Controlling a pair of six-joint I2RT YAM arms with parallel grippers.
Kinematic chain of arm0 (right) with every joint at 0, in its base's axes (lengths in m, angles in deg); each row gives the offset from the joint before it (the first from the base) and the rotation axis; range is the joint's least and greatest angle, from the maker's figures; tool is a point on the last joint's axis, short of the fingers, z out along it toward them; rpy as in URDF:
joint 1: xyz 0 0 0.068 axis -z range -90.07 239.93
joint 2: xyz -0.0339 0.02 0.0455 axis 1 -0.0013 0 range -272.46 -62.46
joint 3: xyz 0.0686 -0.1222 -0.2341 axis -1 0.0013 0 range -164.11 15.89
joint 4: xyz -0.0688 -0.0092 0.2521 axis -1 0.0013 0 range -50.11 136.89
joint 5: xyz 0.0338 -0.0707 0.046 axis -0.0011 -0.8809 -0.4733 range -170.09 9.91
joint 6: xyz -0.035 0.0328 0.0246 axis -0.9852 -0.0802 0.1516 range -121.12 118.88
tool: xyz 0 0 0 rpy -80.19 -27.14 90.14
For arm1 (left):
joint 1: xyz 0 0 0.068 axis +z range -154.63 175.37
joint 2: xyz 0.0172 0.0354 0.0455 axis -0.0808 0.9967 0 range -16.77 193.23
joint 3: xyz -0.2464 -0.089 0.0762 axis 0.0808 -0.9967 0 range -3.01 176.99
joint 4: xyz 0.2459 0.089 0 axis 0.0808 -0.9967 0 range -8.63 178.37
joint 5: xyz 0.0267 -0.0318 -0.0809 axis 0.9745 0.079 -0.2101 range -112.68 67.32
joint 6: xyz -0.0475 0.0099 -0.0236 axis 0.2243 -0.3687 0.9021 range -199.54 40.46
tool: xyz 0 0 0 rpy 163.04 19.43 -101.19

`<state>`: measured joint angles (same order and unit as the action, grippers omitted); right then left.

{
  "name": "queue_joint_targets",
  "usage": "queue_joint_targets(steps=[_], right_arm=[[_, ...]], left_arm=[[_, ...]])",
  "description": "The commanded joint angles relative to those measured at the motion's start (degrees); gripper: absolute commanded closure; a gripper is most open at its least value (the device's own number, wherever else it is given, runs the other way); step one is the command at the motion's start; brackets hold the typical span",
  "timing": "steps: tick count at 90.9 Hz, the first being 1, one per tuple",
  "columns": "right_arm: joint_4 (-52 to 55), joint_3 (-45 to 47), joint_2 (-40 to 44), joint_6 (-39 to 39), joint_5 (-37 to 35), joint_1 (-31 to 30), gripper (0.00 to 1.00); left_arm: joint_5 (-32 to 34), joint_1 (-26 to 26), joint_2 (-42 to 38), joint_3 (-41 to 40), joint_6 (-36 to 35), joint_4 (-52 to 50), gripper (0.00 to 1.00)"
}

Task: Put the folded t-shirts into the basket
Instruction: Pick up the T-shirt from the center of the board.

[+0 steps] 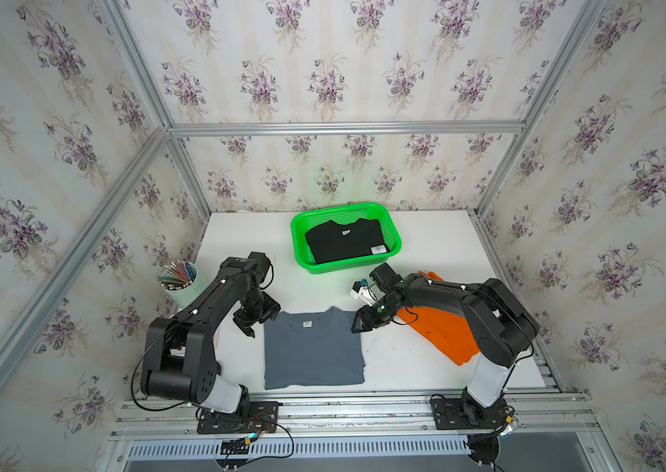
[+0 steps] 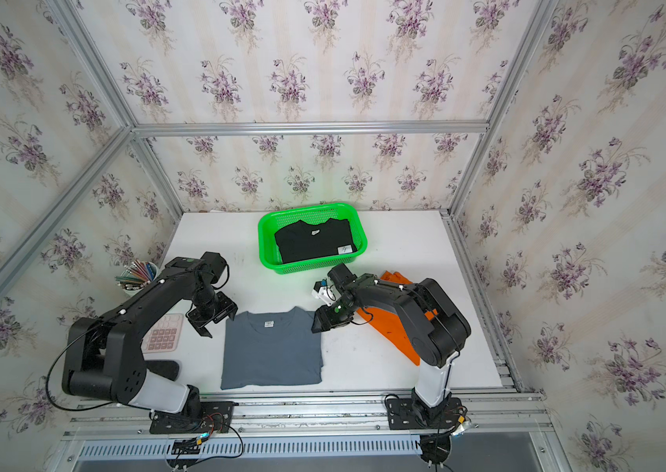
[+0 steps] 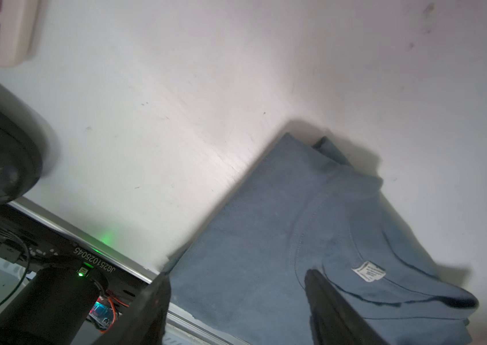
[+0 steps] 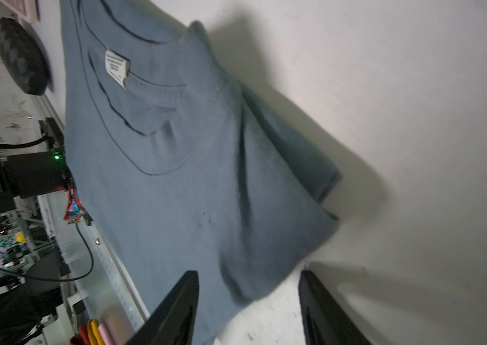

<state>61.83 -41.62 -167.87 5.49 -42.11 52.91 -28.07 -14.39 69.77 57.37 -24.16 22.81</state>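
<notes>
Slate grey-blue t-shirt (image 1: 313, 351) lies folded flat at the middle of the worktop's (image 1: 405, 367) front edge, collar toward the back. Green basket (image 1: 347, 265) sits near the middle of the back edge, with the black t-shirt (image 1: 339, 243) folded inside it. Orange t-shirt (image 1: 441, 335) lies toward the right edge, partly under the right arm. Left gripper (image 1: 253, 327) is at the grey-blue t-shirt's back-left corner, jaws spread, gripping nothing. Right gripper (image 1: 358, 325) is at its back-right corner, jaws likewise apart, not closed on the cloth. Pencil cup (image 1: 184, 292) stands at the left edge.
</notes>
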Motion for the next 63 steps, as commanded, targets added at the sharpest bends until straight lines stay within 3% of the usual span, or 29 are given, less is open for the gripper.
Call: queue_joint_targets(steps=[1, 11, 26, 39, 42, 46, 49, 54, 63], right_arm=[[-3.01, 1.42, -2.66, 2.17, 1.3, -0.15, 0.55], [-5.92, 3.42, -2.08, 4.5, 3.85, -0.16, 0.79], [-13.66, 14.38, 8.19, 15.95, 2.35, -0.16, 1.0], [-19.66, 24.77, 17.78, 26.15, 1.95, -1.66, 1.0], [-21.1, 26.57, 19.28, 28.39, 2.3, -2.1, 0.89], [-22.35, 28.17, 21.11, 30.39, 3.19, -2.46, 0.67], [-22.12, 28.38, 22.26, 30.32, 3.16, -2.53, 0.59], [-18.38, 26.42, 24.05, 26.82, 0.7, -2.54, 0.54], [-5.44, 18.36, 23.97, 16.38, -10.77, -2.54, 0.52]], left_arm=[[-0.88, 0.03, 0.38, -0.09, 2.89, 0.4, 0.27], [-1.29, 0.03, 1.11, 0.41, 2.8, 0.52, 0.27], [-0.29, 0.01, 1.26, 1.58, 1.57, 0.1, 0.27], [-1.36, -0.11, 1.96, 0.94, -0.26, 1.58, 0.27], [-1.65, -0.27, 2.23, 0.89, -0.49, 1.93, 0.27], [-1.81, -0.73, 2.58, 0.92, -0.57, 2.36, 0.27], [-1.82, -1.23, 2.84, 1.01, -0.4, 2.55, 0.27], [-1.78, -2.18, 3.05, 1.2, 0.05, 2.94, 0.27], [-1.17, -3.71, 3.0, 1.53, 1.69, 2.8, 0.26]])
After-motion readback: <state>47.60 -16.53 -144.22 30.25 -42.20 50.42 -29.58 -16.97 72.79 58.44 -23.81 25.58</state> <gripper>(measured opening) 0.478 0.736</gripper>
